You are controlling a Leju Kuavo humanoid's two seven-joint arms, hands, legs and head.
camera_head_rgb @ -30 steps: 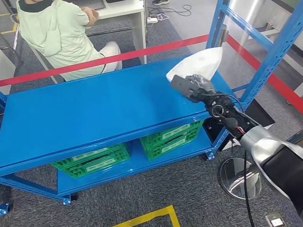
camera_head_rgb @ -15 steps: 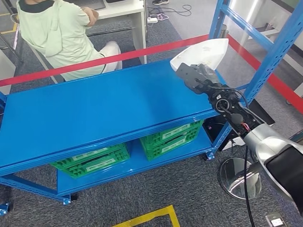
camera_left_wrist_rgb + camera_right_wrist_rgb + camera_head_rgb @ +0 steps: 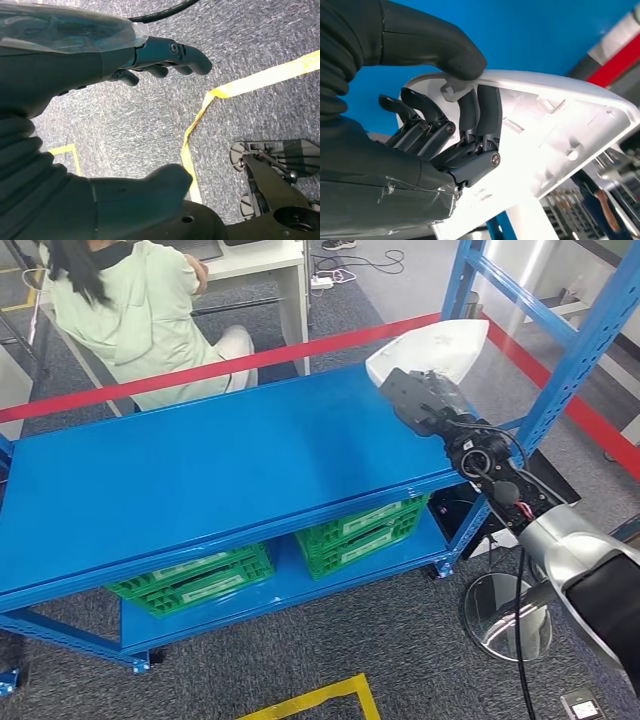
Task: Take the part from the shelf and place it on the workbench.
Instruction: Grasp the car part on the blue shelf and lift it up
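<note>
A white moulded plastic part [image 3: 434,348] hangs above the right end of the blue shelf top [image 3: 204,465]. My right hand [image 3: 423,400] grips it from below. In the right wrist view the thumb [image 3: 444,47] presses on the part's [image 3: 561,130] edge and the dark fingers [image 3: 478,125] curl under it. My left hand [image 3: 162,57] hangs by my side over grey carpet, fingers apart, holding nothing.
Two stacks of green crates [image 3: 362,532] [image 3: 196,580] sit on the lower shelf. Blue rack uprights [image 3: 573,370] rise at the right. A red barrier tape [image 3: 226,365] runs behind the shelf, with a seated person [image 3: 136,310] and a white desk [image 3: 264,265] beyond. Yellow floor tape [image 3: 324,700] lies in front.
My right hand has lifted the white part up and a little to the right, off the shelf top. The seated person has shifted slightly.
</note>
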